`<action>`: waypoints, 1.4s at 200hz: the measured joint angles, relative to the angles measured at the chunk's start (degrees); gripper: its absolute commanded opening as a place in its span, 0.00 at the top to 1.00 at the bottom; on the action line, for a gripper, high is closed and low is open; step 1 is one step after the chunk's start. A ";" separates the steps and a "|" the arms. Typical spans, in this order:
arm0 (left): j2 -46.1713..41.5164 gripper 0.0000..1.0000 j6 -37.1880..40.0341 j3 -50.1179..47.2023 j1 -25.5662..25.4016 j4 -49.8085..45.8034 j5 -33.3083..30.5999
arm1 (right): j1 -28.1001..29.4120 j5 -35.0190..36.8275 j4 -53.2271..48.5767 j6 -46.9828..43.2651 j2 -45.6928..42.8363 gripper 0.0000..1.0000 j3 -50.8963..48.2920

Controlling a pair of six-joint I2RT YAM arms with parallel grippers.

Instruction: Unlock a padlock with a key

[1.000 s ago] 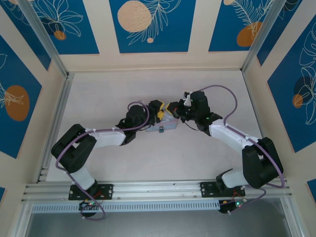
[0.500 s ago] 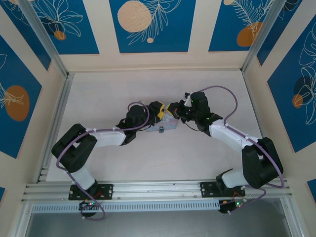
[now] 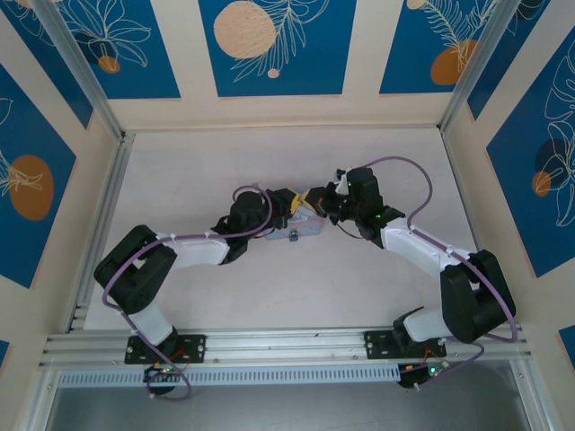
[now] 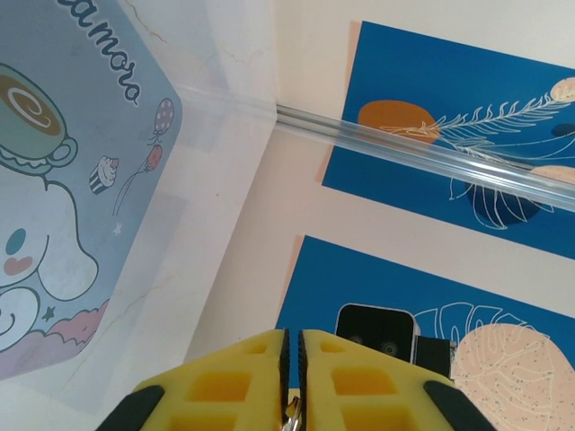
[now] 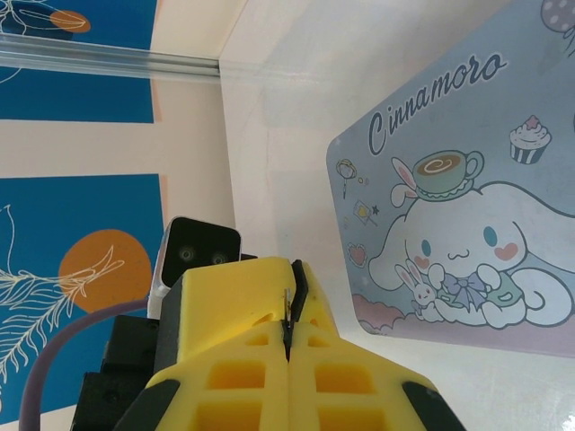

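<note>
We see right pincer [image 5: 289, 269] clamped on a thin metal sliver [image 5: 287, 319], tip to tip with left pincer [image 4: 290, 334]. Left is nearly closed around a small metal piece [image 4: 290, 416], cartoon-printed tin [image 5: 449, 224] close by.

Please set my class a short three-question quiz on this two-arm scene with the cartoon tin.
1. True or false: the left end effector and the right end effector both stand wide open.
2. Fill in: the tin box lid reads "Cinna____".
3. In the top view, the end effectors meet: A at the tin box, B at the left rail, C beside the arm bases.
Key: 1 false; 2 moro; 3 A.
</note>
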 measured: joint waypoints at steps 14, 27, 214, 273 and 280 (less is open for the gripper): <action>0.00 0.91 0.02 0.00 -0.07 -0.31 0.02 | -0.11 0.02 0.02 0.00 -0.02 1.00 0.00; 0.00 0.93 0.02 0.00 -0.07 -0.33 0.00 | -0.22 0.07 0.00 0.00 -0.02 1.00 -0.02; -7.54 1.00 25.05 2.40 0.00 -10.36 -4.28 | -2.32 1.49 -5.11 -0.44 -15.74 0.53 -7.87; -10.25 1.00 33.46 4.57 0.02 -11.50 -4.87 | -2.43 1.16 2.62 -0.39 -9.81 0.57 -6.73; -10.25 1.00 33.40 4.57 0.02 -11.50 -5.07 | -2.21 1.14 3.89 -0.13 -8.87 0.58 -6.21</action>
